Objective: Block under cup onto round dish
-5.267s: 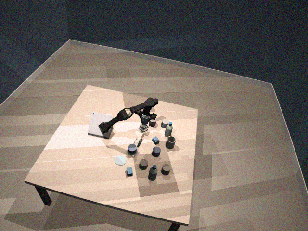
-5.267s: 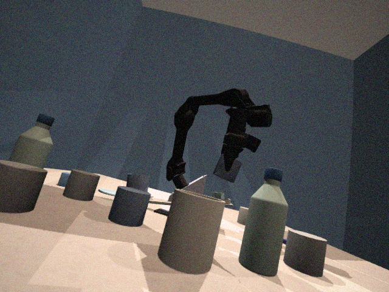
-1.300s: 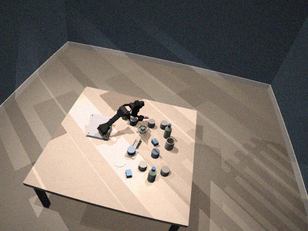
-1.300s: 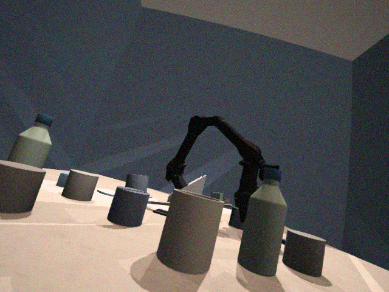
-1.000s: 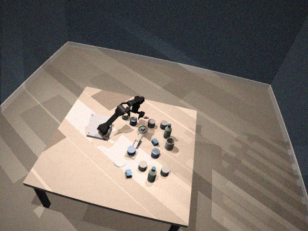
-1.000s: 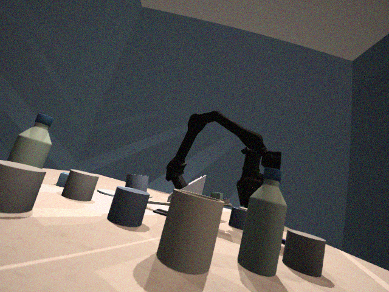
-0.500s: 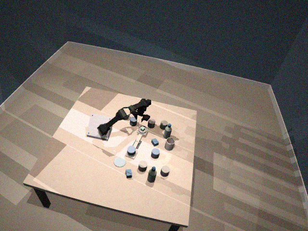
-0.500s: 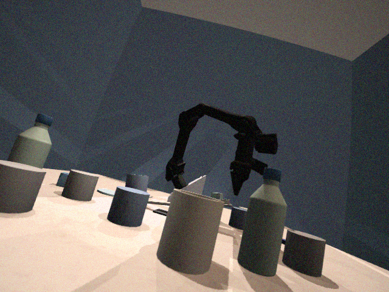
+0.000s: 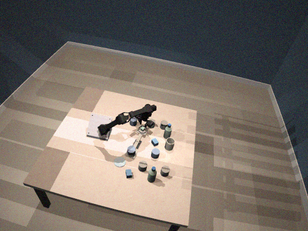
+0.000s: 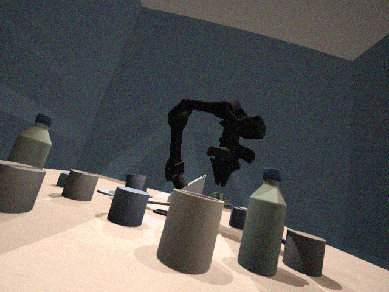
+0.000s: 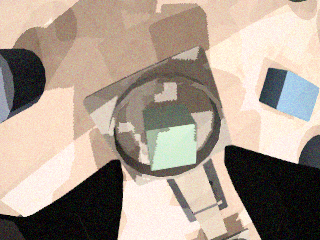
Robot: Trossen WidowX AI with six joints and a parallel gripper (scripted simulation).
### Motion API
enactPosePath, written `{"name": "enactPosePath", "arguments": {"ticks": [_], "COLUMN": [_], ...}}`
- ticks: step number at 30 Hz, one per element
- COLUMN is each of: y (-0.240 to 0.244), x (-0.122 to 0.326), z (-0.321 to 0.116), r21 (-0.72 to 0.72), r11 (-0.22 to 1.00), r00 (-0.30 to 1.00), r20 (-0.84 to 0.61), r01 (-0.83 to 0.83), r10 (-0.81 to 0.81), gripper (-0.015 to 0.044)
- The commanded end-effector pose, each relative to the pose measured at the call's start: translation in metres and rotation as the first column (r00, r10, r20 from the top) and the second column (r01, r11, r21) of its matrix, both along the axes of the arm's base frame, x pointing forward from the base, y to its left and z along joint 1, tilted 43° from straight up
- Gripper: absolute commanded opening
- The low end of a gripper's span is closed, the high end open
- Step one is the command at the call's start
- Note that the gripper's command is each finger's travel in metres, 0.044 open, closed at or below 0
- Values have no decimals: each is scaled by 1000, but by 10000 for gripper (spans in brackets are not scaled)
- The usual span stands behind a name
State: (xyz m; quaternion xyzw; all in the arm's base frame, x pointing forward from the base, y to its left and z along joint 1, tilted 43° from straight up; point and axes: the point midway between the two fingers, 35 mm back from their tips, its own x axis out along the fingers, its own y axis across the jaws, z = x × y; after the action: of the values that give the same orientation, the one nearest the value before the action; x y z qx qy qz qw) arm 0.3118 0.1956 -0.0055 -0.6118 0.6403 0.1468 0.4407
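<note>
A pale green block sits uncovered inside the ring on one end of the balance. My gripper is open and empty, pointing down above the block; in the exterior view its fingertips hang clear of the table. One blue-grey cup stands on the table beside that end. The matching cup stands on the other end of the balance. The round pale dish holds nothing and has no cup above it.
A blue block, a blue cylinder, an open grey-brown cup and a green bottle stand beyond the balance. Another blue block, a second bottle and grey cylinders stand near the dish.
</note>
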Motion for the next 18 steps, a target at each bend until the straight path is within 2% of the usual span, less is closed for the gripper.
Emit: {"name": "enactPosePath", "arguments": {"ticks": [1, 18], "y": [-6, -23], "x": [2, 6], "z": [-4, -23], "r21": [-4, -5], "r11": [1000, 1000], "r00": [1000, 1000], "r20": [0, 1], "r01": [-1, -2], "r10": [1, 2], "gripper": [260, 260]}}
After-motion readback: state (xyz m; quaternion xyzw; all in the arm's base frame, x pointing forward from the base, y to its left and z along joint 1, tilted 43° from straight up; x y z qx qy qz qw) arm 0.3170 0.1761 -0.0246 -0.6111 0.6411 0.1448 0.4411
